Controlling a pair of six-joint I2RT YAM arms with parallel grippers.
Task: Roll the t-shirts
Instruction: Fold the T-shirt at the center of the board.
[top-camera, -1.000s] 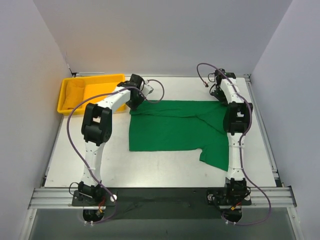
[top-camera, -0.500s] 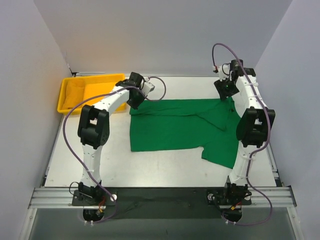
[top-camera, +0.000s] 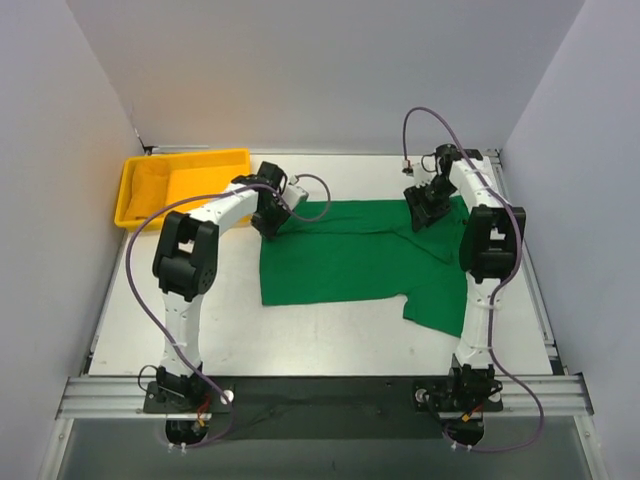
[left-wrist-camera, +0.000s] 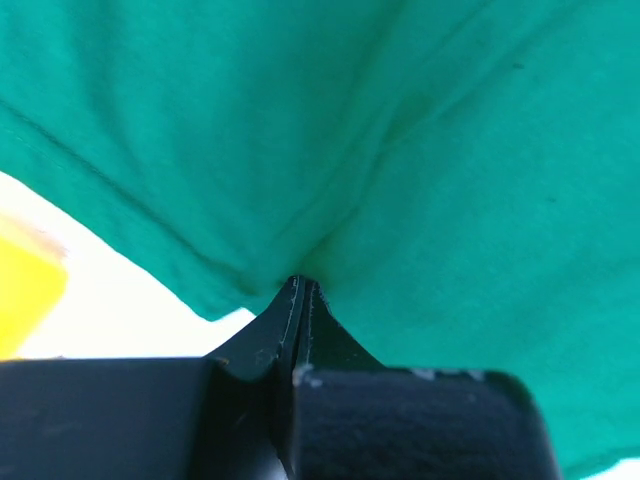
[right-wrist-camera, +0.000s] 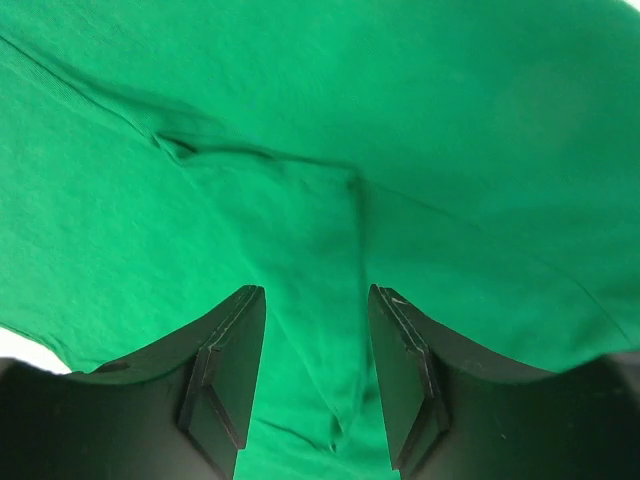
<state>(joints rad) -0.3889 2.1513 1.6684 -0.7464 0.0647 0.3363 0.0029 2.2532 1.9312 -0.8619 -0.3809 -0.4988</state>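
Note:
A bright green t-shirt (top-camera: 345, 250) lies folded flat on the white table, one sleeve hanging toward the near right. My left gripper (top-camera: 268, 222) is shut on the shirt's far left corner; in the left wrist view the closed fingertips (left-wrist-camera: 300, 290) pinch the green fabric (left-wrist-camera: 420, 150) into a pucker. My right gripper (top-camera: 421, 212) is open, low over the shirt's far right part. In the right wrist view its two fingers (right-wrist-camera: 232, 340) stand apart over a fold of the fabric (right-wrist-camera: 300, 230), gripping nothing.
A yellow plastic tray (top-camera: 180, 186) stands at the far left of the table, just left of my left gripper; a blur of it shows in the left wrist view (left-wrist-camera: 25, 295). White walls close in the table on three sides.
My right arm moved slightly up and to the left, and now hovers low over the shirt's far right part. My left gripper moved slightly nearer and lower at the shirt's far left corner.

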